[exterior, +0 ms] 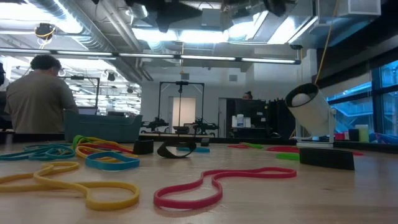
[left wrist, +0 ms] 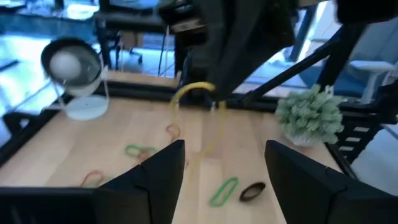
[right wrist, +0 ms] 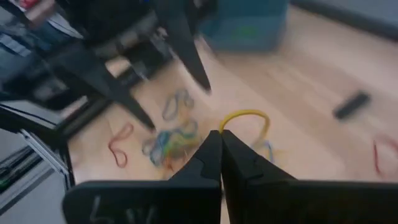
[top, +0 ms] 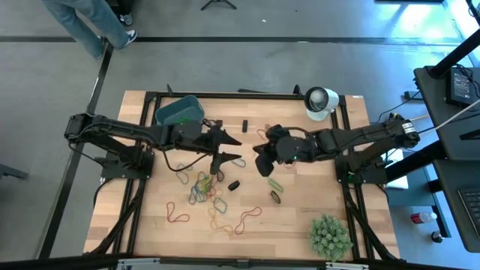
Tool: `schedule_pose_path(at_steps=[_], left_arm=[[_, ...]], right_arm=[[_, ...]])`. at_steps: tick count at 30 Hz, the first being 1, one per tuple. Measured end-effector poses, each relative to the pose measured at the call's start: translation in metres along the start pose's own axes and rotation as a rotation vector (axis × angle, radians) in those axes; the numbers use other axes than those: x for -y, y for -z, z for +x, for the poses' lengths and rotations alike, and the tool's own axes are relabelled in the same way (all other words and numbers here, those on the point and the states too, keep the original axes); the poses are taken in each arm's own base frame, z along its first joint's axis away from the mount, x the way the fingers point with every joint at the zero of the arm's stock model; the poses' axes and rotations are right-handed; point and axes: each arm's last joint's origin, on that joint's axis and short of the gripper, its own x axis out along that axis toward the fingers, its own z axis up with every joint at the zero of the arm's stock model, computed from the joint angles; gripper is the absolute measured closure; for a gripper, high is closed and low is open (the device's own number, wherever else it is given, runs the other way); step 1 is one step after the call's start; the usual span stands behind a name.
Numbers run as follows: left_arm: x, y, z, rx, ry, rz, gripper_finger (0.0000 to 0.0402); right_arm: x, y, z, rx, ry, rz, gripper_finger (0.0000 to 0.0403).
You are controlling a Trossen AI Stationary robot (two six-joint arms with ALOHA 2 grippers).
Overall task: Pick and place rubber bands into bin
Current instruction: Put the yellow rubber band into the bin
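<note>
The right claw (right wrist: pixel 219 144) is clamped on a yellow rubber band (right wrist: pixel 244 119); the left claw (left wrist: pixel 224 171) stands apart, apparently just before a handover. Next: bring the claws together and pass it to the left one. Roughly a dozen rubber bands (top: pixel 204 191) remain mid-table.

Over the surface's middle the left gripper (top: pixel 234 148), fingers spread, and the pinched-shut right gripper (top: pixel 263 166) crowd close together. The bin (top: pixel 178 111) at the far edge lies uncovered. Bare wood (top: pixel 150 217) opens toward the near-left corner.
</note>
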Motion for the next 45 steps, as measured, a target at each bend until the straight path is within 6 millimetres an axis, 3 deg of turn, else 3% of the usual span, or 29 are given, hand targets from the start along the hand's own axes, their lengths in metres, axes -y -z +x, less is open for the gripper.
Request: schedule_pose_path(at_steps=[13,29,34,40,45], left_arm=[[0.000,-0.004,0.000,0.038,-0.006,-0.001,0.0185],[-0.005,-0.005,0.005,0.073,-0.039,0.004,0.0192],[-0.005,-0.002,0.006,0.047,-0.029,0.005,0.0248],[-0.005,0.000,0.006,0.027,-0.014,0.004,0.0376],[-0.005,0.003,0.006,-0.004,0.007,0.003,0.0398]], right_arm=[[-0.002,-0.026,0.004,0.174,-0.096,-0.063,0.0403],[-0.004,-0.027,0.020,0.198,-0.103,-0.073,0.0403],[-0.004,-0.027,0.021,0.197,-0.100,-0.072,0.0403],[-0.002,-0.028,0.022,0.200,-0.093,-0.064,0.0403],[0.000,-0.026,0.023,0.176,-0.076,-0.074,0.0401]])
